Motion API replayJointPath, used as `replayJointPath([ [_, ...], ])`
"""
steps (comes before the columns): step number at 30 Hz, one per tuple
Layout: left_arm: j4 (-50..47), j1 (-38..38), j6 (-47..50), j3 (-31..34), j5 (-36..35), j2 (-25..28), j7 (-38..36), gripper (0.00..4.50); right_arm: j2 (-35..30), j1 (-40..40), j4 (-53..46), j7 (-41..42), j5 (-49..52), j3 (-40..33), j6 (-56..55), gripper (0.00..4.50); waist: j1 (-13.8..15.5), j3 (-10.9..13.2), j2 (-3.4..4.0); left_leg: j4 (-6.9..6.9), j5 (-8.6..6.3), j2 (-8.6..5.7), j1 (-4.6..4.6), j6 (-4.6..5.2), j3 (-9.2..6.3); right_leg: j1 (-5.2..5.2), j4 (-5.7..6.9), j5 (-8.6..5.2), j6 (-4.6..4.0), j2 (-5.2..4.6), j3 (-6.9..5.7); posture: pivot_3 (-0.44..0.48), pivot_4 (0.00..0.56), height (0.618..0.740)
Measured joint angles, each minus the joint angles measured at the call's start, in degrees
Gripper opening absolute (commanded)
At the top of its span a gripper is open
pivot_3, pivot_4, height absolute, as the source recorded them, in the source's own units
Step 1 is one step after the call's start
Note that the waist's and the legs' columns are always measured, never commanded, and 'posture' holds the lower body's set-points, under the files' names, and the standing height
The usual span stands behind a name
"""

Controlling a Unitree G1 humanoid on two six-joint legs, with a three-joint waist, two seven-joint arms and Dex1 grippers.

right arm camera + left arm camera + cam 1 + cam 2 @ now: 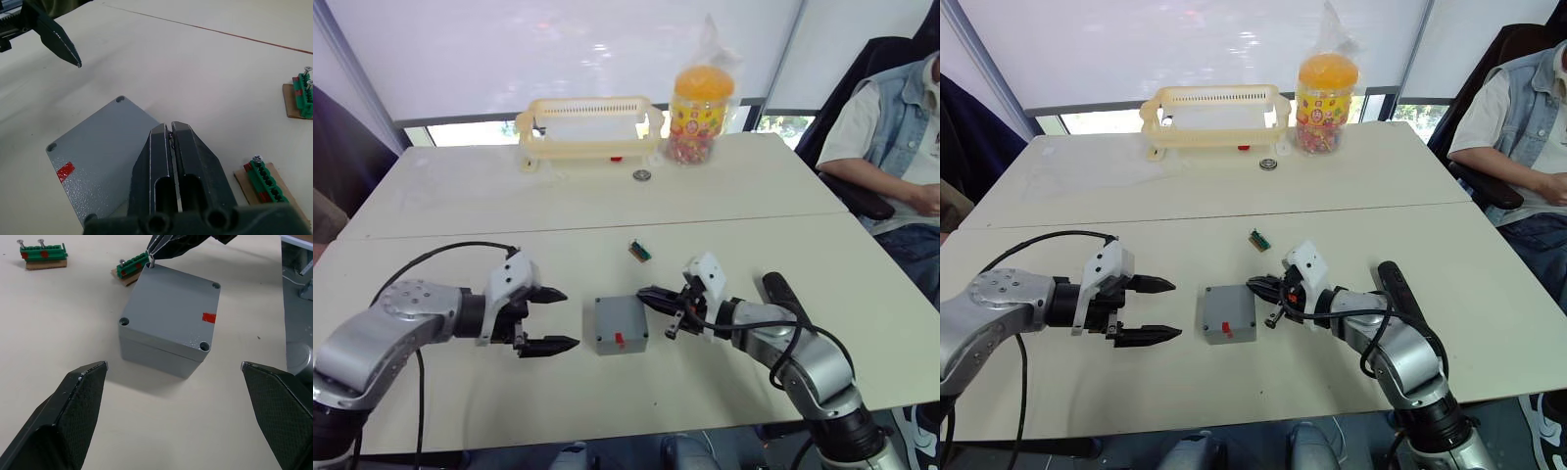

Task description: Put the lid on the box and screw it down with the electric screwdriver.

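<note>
So the lid [171,301] is already sitting on the box [622,324], lined up corner to corner, near the middle of the worktop [607,186] between the two arms. That part looks done. The screwing part is where it's at now, I think: the right hand [651,294] has its fingers pinched together on what looks like a small screw, held right at the far corner hole of the lid. In the left wrist view you can see the little metal tip poking down at that hole. The other three corner holes look empty as far as I can tell, so most of the fastening is left.

The left hand [553,318] has its fingers spread wide apart, holding nothing, just left of the box and not touching it.

The electric screwdriver [783,294] looks like the long black thing lying on the worktop just right of the right arm, not picked up yet.

Worktop is plain off-white, two tables pushed together by the seam. Two little green blocks with screws in them [43,254] sit just beyond the box. At the far edge there's a cream plastic basket [592,127], a jar with an orange lid [702,113] and a small round thing [641,175] in front. A person [901,127] sits at the far right, with window blinds behind.
</note>
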Motion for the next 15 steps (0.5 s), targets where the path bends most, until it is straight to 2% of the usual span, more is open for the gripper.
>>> replayJointPath([
  [4,0.0,-0.36,0.05,0.0,-0.04,0.0,-0.01,4.5,0.16,-0.12,1.33,0.01,-0.5,0.33,-0.28,0.04,0.01,0.0,0.0,0.0,0.0,0.0,0.0,0.0,0.0,0.0,0.0,0.0,0.0,0.0,0.0,0.0,0.15,0.74],
  [6,-0.04,-0.7,0.11,0.0,-0.57,-0.01,-0.01,4.5,0.67,-0.54,2.21,0.0,-0.99,0.56,-0.55,0.58,-0.01,0.0,0.0,0.0,0.0,0.0,0.0,0.0,0.0,0.0,0.0,0.0,0.0,0.0,0.0,0.0,0.15,0.74],
  [8,-0.05,-0.77,0.23,0.0,-1.07,-0.01,-0.01,4.5,0.81,-1.23,2.85,-0.01,-1.17,0.56,-0.78,1.35,-0.03,0.0,0.0,0.0,0.0,0.0,0.0,0.0,0.0,0.0,0.0,0.0,0.0,0.0,0.0,0.0,0.15,0.74],
  [14,-0.04,-1.1,0.99,0.0,-1.56,0.0,-0.03,4.5,0.03,-1.45,1.96,0.78,-0.59,-0.8,-1.06,4.46,0.05,0.0,0.0,0.0,0.0,0.0,0.0,0.0,0.0,0.0,0.0,0.0,0.0,0.0,0.0,0.0,0.15,0.74],
  [15,-0.04,-1.15,1.02,0.0,-1.8,0.0,-0.05,4.5,-0.24,-1.45,1.34,0.93,0.02,-1.53,-0.89,4.46,0.06,0.01,0.01,0.0,0.0,0.0,-0.01,0.0,-0.01,0.0,0.0,0.0,0.0,0.0,0.0,0.0,0.15,0.74],
])
